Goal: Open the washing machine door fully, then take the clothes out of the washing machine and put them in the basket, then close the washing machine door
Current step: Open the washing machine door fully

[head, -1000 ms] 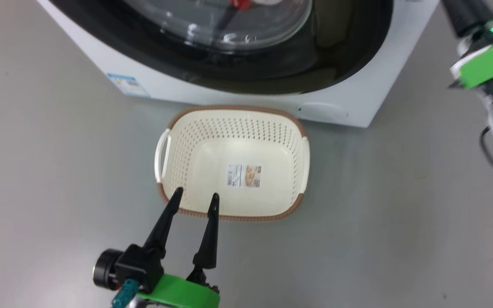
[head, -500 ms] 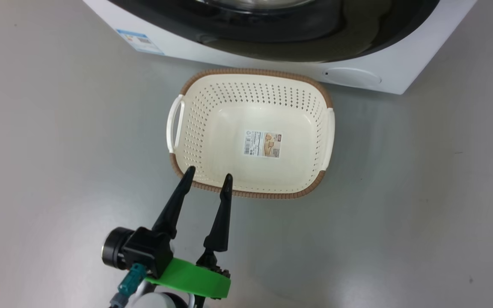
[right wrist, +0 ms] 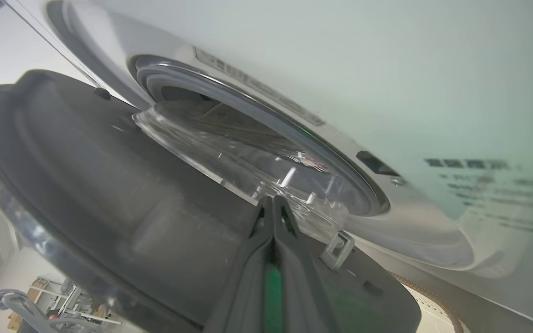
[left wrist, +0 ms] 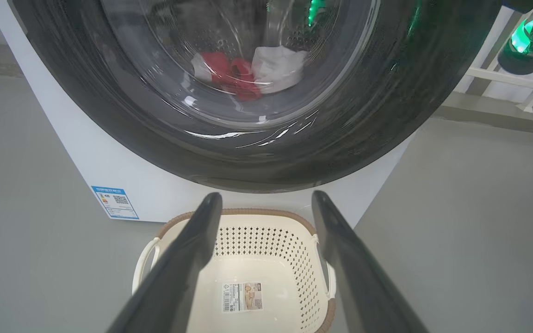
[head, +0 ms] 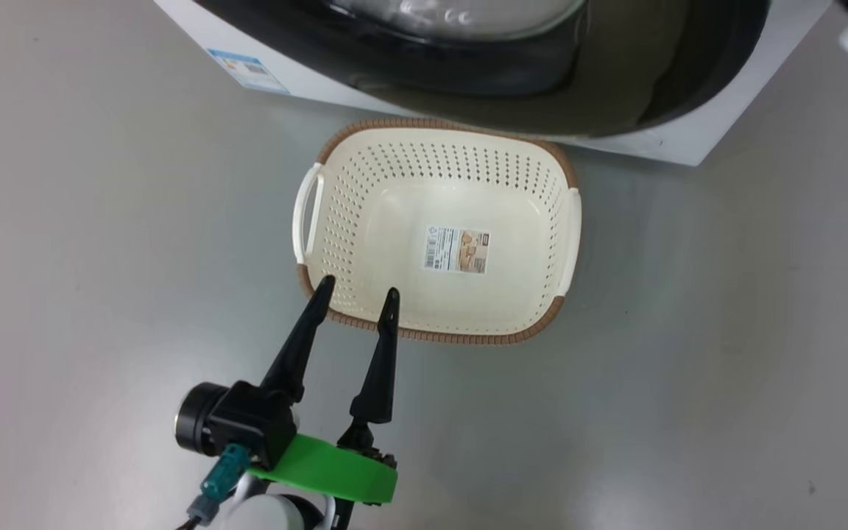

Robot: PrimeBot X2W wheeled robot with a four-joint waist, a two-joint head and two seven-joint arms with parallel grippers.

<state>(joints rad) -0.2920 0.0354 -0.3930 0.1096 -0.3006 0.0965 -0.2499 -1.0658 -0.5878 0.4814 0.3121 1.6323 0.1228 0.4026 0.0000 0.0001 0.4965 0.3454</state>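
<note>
The cream basket [head: 439,125] sits on the floor before the white washing machine [head: 696,140]. The washing machine door [head: 615,88] stands partly open, its black rim hanging over the basket's far edge. Behind the door glass [left wrist: 229,41] lie the red and white clothes [left wrist: 243,78] in the drum. My left gripper [head: 358,287] is open and holds nothing, its tips over the basket's near left rim. My right gripper [right wrist: 273,201] is shut with nothing in it, its tips at the door's dark inner face [right wrist: 109,194], beside the glass bowl [right wrist: 229,157].
Grey floor [head: 100,258] lies open to the left, right and front of the basket. A blue label [left wrist: 114,202] marks the machine's lower left front. The door latch [right wrist: 338,249] sits just right of my right fingers. Part of my right arm [left wrist: 525,37] glows green.
The head camera has tipped down and shifted. The door has swung further out over the basket's far edge. My right arm has mostly left the head view's right side. The left gripper holds its place.
</note>
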